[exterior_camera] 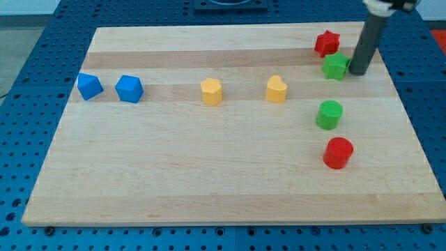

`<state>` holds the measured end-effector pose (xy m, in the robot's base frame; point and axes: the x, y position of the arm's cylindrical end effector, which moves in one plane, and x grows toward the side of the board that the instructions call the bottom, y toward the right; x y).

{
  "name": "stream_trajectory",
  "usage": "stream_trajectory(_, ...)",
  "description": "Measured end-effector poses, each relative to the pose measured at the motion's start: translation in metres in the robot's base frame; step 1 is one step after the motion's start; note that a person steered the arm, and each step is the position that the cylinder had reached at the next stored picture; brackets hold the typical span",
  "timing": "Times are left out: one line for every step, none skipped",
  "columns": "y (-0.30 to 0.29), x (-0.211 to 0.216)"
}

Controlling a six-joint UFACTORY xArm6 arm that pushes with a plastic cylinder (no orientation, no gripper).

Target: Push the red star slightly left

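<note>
The red star point(326, 43) lies near the view's top right of the wooden board point(209, 174). A green star point(335, 67) sits just below it, nearly touching. My tip point(358, 72) stands at the green star's right side, close to it, and below and to the right of the red star. The dark rod rises from there toward the view's top right.
A green cylinder point(329, 114) and a red cylinder point(338, 153) stand below the stars. A yellow hexagon point(211, 91) and a yellow heart-like block point(277, 89) sit mid-board. Two blue blocks point(90, 86) point(129, 89) lie at the view's left. The board's right edge is near the rod.
</note>
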<state>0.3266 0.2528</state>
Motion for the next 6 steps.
stream_trajectory(0.022, -0.019)
stream_trajectory(-0.003, -0.059)
stream_trajectory(-0.105, -0.074)
stream_trajectory(-0.207, -0.072)
stream_trajectory(-0.124, -0.071)
stream_trajectory(-0.078, -0.053)
